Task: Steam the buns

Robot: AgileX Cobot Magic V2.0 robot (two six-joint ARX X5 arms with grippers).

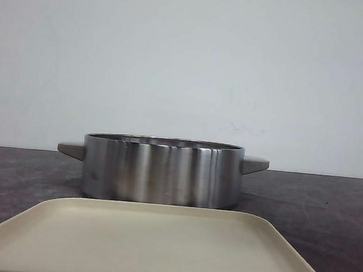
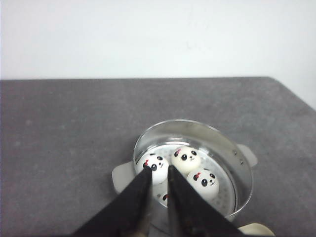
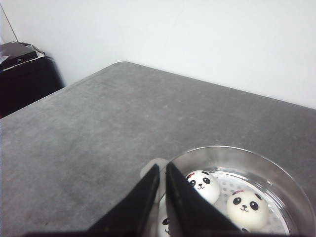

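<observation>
Now buns (image 2: 186, 160) in steel pot (image 2: 237, 163) under both claws, left claw (image 2: 158, 169) and right claw (image 3: 162, 167) near-closed, empty.

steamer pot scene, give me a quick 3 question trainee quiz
1. True or false: the buns lie on the tray.
2. How many buns show clearly in the left wrist view? A) one B) three C) six
3. Fill in: the floor of the steamer pot is ____ with small holes.

Key: 1 false, they sit inside the pot. 2 B, a fourth is partly hidden behind the left gripper. 3 perforated.
</observation>
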